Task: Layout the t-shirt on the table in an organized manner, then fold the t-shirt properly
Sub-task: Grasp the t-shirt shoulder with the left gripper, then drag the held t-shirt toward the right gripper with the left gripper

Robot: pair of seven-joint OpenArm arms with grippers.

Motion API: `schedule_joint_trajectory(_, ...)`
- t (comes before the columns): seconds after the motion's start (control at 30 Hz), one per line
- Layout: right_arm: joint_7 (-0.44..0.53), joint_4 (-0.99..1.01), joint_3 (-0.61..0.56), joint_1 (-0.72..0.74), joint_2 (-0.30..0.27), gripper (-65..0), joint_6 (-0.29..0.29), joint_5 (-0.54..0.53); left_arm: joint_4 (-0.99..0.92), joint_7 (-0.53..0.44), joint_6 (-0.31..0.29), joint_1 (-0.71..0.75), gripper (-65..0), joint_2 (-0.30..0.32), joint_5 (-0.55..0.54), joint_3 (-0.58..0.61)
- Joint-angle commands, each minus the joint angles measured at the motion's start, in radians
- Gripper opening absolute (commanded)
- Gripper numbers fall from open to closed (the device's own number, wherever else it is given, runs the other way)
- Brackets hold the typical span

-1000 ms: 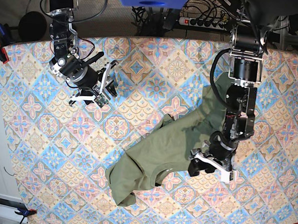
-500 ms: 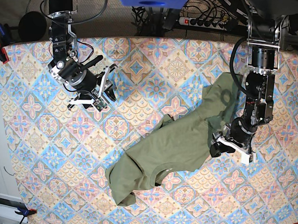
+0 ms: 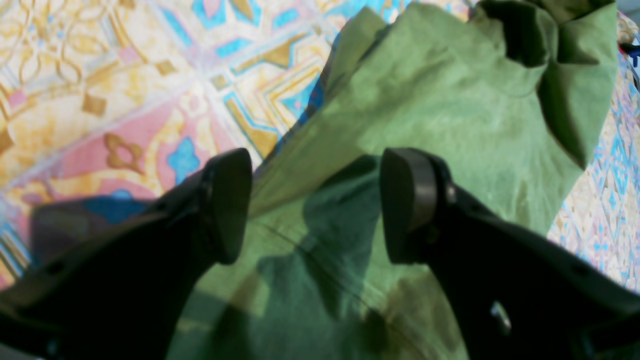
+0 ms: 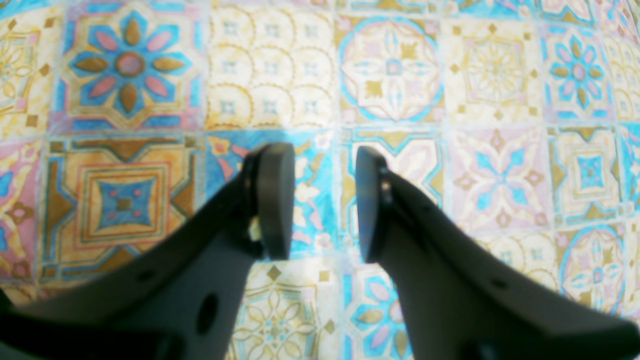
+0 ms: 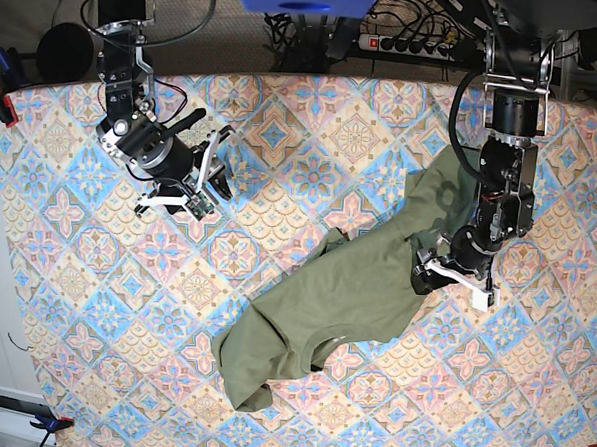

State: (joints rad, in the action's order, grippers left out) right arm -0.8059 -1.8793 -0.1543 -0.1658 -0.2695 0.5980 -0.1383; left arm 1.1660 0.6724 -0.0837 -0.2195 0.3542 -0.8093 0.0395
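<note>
The olive-green short-sleeved cotton t-shirt (image 5: 345, 291) lies crumpled in a diagonal band across the table covered in blue, pink and cream tile-patterned cloth (image 5: 282, 163), collar end toward the near edge and a bunched part running up under the left arm. The left gripper (image 3: 315, 205) hangs over the shirt's edge with its jaws wide apart and nothing between them; green fabric lies directly below and ahead of it, and bare cloth shows just beyond its left pad. The right gripper (image 4: 322, 200) stands well apart from the shirt, jaws partly apart, with only patterned cloth beneath.

The main risk appears to be a poor pinch. Since the hem sits right at the gap's edge, closing here could catch only a sliver of fabric that slips out on lifting, or take several stacked layers at once, so that a pull drags the bundle instead of spreading it. A descent too deep might also nip the tablecloth together with the shirt and wrinkle it. With the right gripper so far off, nothing anchors the garment, so a one-sided pull would likely slide the whole shirt.
</note>
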Motion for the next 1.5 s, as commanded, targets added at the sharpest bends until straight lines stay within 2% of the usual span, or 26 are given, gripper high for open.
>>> schedule_joint_trajectory(0.0,0.021,-0.019,0.006,0.013,-0.007,-45.3,-0.002,-0.014,0.009,-0.018,-0.008,-0.025,-25.7,0.01,-0.006,-0.005)
schedule_joint_trajectory(0.13,0.021,-0.019,0.006,0.013,-0.007,-45.3,-0.002,-0.014,-0.007,-0.013,-0.008,-0.025,-26.1,-0.014,-0.005,-0.005)
schedule_joint_trajectory(0.2,0.021,-0.021,0.006,0.013,-0.007,-45.3,-0.002,-0.014,-0.027,-0.012,-0.008,-0.025,-31.0,-0.016,-0.005,-0.005)
schedule_joint_trajectory(0.37,0.023,-0.021,0.008,0.013,-0.009,-45.3,-0.002,-0.014,-0.033,-0.016,-0.008,-0.025,-65.0,-0.034,-0.008,0.03)
schedule_joint_trajectory(0.5,0.023,-0.021,0.008,0.013,-0.009,-45.3,-0.002,-0.014,-0.007,-0.012,-0.008,-0.025,-65.0,-0.037,-0.014,0.03)
schedule_joint_trajectory(0.7,0.026,-0.053,0.034,0.013,-0.012,-45.3,-0.002,-0.014,0.329,-0.018,-0.008,0.085,-65.0,-0.039,-0.014,0.027)
schedule_joint_trajectory(0.83,0.026,-0.059,0.106,0.013,-0.012,-45.3,-0.002,-0.014,0.5,-0.012,-0.009,0.134,-65.0,-0.1,-0.014,0.03)
schedule_joint_trajectory(0.9,0.026,-0.061,0.167,0.004,-0.014,-45.3,-0.002,-0.014,0.532,-0.01,-0.049,0.153,-65.0,-0.128,-0.014,0.056)
schedule_joint_trajectory(1.0,0.026,-0.059,0.284,-0.045,-0.014,-45.3,-0.002,-0.016,0.533,-0.01,-0.098,0.157,-65.0,-0.182,-0.008,0.132)
schedule_joint_trajectory(1.13,0.026,-0.059,0.374,-0.093,-0.014,-45.3,0.0,-0.016,0.489,-0.01,-0.101,0.159,-65.0,-0.268,0.008,0.239)
schedule_joint_trajectory(1.23,0.026,-0.059,0.399,-0.099,-0.015,-45.3,0.0,-0.016,0.401,-0.01,-0.101,0.144,-65.0,-0.326,0.092,0.353)
schedule_joint_trajectory(1.37,0.02,-0.061,0.391,-0.1,-0.015,-45.2,0.001,-0.016,0.312,-0.01,-0.098,0.104,-65.0,-0.346,0.192,0.534)
schedule_joint_trajectory(1.47,0.016,-0.067,0.361,-0.1,-0.015,-44.2,0.001,-0.016,0.306,-0.01,-0.095,0.091,-65.0,-0.341,0.202,0.575)
